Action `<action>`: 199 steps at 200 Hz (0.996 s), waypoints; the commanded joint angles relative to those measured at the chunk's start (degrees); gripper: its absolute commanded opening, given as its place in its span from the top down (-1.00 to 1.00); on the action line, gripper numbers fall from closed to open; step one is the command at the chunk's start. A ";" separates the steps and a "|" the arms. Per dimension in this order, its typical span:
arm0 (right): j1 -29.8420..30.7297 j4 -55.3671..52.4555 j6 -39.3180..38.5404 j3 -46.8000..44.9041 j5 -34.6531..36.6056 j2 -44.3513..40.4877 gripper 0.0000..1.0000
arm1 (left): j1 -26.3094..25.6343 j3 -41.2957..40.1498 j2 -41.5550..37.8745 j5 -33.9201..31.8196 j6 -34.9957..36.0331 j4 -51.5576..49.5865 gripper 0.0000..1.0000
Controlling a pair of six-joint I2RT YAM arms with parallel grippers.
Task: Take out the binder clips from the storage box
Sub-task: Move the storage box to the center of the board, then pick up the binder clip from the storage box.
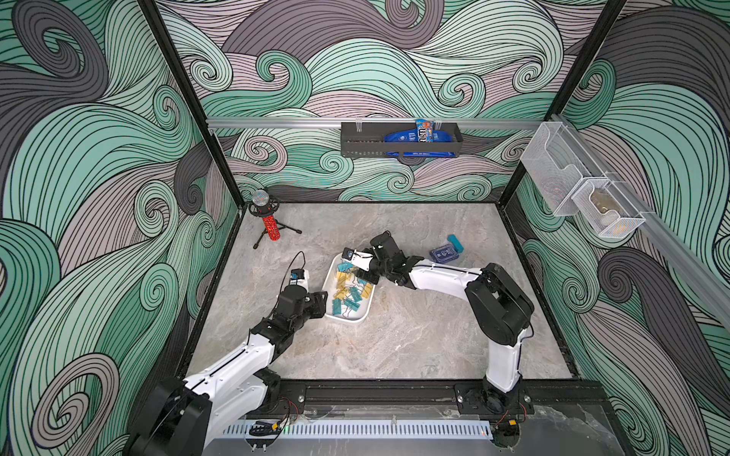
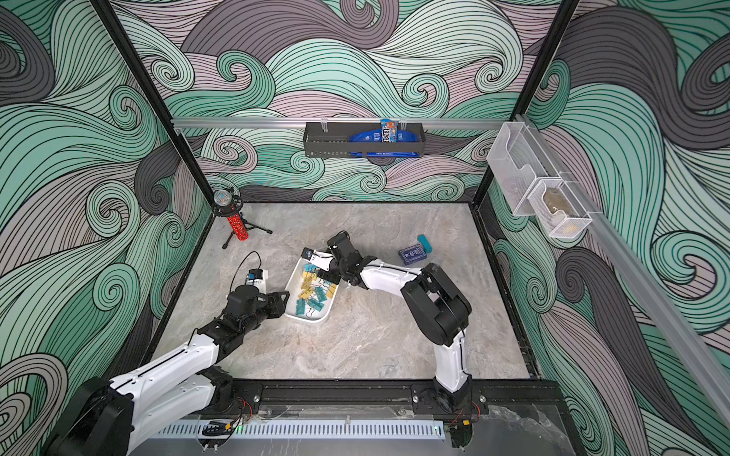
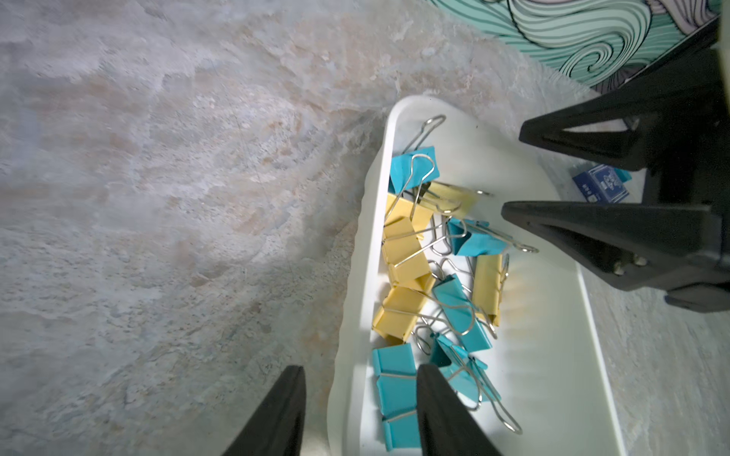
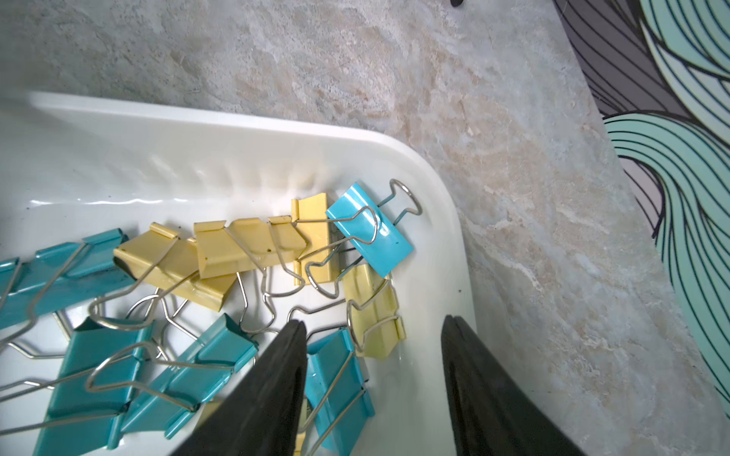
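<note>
The left fingers (image 3: 428, 395) stand parted with nothing between them. They straddle a long wall of the storage box (image 1: 347, 319), one over the bare bench (image 1: 414, 339) and one inside, above a teal clip. The right fingers (image 4: 284, 363) are also parted and clamp nothing. One hangs over the clips at the box's far end and the other over its rim, with a pale yellow clip lying loose just ahead of the gap.

In both top views the box sits mid-bench between the two arms. Its long axis runs from the near side toward the back wall, slightly slanted. All the binder clips (image 1: 347, 288) lie inside it in a tangled heap, crowded toward the left arm's side. They point every way, with their wire handles splayed and interlocked; teal ones bunch at the near end and yellow ones in the middle.

A black rack (image 1: 355, 146) on the back wall holds blue packets. Two white mesh baskets (image 1: 553, 173) hang on the right wall, and their contents are unclear.
</note>
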 commanded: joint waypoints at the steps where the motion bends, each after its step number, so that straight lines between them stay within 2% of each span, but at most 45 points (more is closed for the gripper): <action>1: 0.27 -1.20 -0.19 1.41 -0.49 1.78 -0.09 | -0.21 4.91 3.46 2.79 2.33 -0.20 0.03; 37: 0.36 -1.44 -0.25 2.29 0.51 3.30 -0.01 | -0.25 6.25 7.18 3.88 2.83 1.13 0.02; 91: 0.36 -1.33 -0.44 3.23 1.59 4.42 0.15 | -0.23 6.16 8.48 3.56 2.95 2.75 0.01; 116: 0.36 -1.33 -0.45 3.57 1.94 4.71 0.35 | -0.26 6.88 10.10 3.61 3.18 2.83 0.02; 199: 0.58 -1.35 -0.79 2.99 1.68 3.68 0.82 | -0.21 7.93 11.50 4.62 3.35 2.88 0.02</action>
